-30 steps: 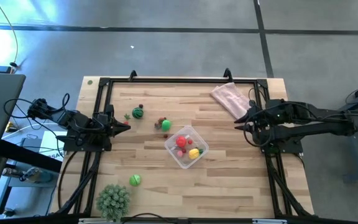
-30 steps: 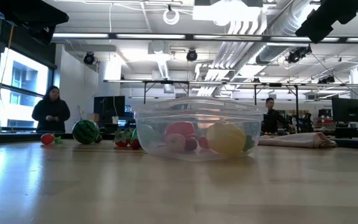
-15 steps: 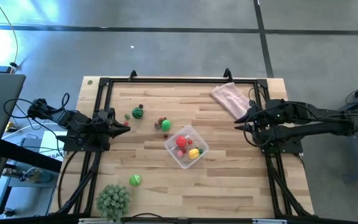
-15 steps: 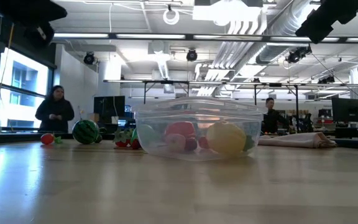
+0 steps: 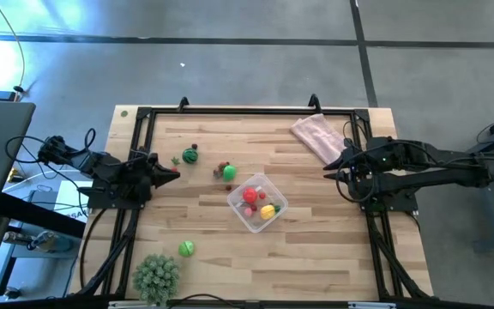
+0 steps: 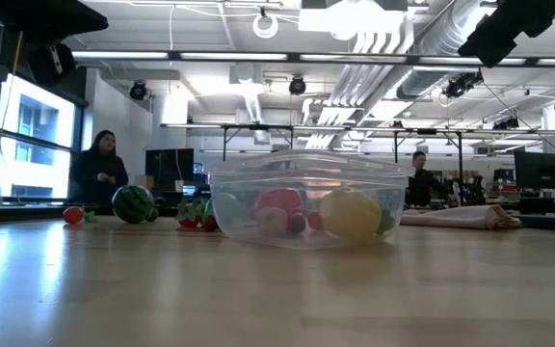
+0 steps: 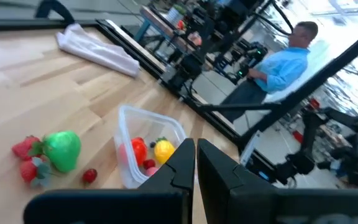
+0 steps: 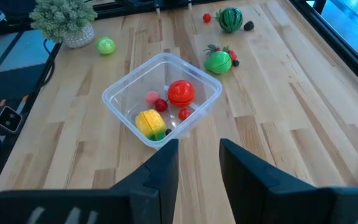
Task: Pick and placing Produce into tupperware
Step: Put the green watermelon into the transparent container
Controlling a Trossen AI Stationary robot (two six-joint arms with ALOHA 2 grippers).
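while both arms wait at the sides of the table (image 5: pixel 316 257), the clear box (image 5: pixel 257 202) sits near the middle with a red fruit (image 8: pixel 181 91) and a yellow fruit (image 8: pixel 149 122) inside. a green fruit (image 5: pixel 229 172) lies just beside the box, a striped melon (image 5: pixel 189 155) farther off, and a green ball (image 5: pixel 185 248) near the plant (image 5: pixel 156 275). the left claw (image 5: pixel 171 173) is pressed together and holds nothing. the right claw (image 5: pixel 328 174) is spread a little and empty.

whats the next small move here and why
Probably the shut left claw should open and reach for the small dark-striped green toy melon near it, since that melon lies on the wooden table, outside the clear plastic container.
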